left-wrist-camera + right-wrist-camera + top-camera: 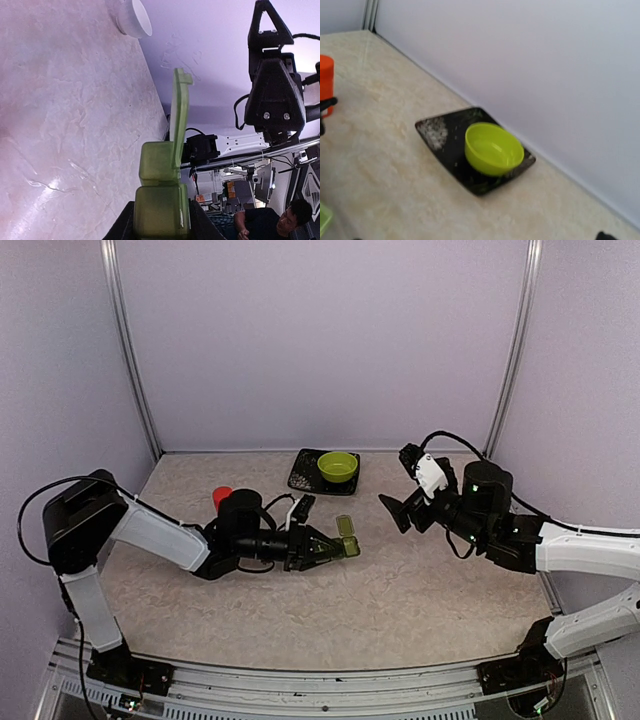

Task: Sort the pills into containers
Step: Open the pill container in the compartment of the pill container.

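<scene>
Centrally, left tool [335, 547] grips the containers [159, 172] away from table [420, 580] edges; right tool [402, 483] hangs released, well apart

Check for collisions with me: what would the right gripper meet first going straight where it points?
Likely the wall beyond the lime green bowl on the black tray, ahead of the right gripper in its wrist view; depth unclear.

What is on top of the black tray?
A green bowl, apparently empty, and a patch of small pale bits on the tray. Whatever lies under the bowl is covered.
</scene>
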Controlling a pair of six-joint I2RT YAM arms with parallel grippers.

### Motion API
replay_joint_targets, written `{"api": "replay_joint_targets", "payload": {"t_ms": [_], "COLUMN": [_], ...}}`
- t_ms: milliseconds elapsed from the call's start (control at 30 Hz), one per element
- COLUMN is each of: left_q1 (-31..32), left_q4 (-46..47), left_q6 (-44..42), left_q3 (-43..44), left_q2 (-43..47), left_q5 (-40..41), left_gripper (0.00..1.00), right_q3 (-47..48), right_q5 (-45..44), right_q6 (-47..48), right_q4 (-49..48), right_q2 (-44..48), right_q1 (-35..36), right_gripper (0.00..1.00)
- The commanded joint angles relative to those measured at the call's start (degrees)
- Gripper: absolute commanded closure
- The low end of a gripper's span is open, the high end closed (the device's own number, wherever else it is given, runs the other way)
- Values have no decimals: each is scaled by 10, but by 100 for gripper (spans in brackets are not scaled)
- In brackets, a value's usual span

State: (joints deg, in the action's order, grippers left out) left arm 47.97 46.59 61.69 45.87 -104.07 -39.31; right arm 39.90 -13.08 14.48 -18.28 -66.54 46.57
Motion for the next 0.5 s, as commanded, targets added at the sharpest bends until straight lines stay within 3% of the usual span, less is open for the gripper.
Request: {"api": "replay_joint_targets", "payload": {"t_ms": [0, 467], "left_q1": [-27, -81], "left_q4": [-1, -183], "left_q6": [-5, -102], "left_q3": [29, 146], "left_q2": [-31, -120], "left_q5": [-36, -32], "left_gripper": [68, 68], "right_q3": [-27, -36], "right_q5": [-16, 0], "right_q6": [-32, -60], "right_q4": [-18, -12], "right_q2": [11, -12], "right_q1": [-5, -4], "right_gripper": [0, 0]}}
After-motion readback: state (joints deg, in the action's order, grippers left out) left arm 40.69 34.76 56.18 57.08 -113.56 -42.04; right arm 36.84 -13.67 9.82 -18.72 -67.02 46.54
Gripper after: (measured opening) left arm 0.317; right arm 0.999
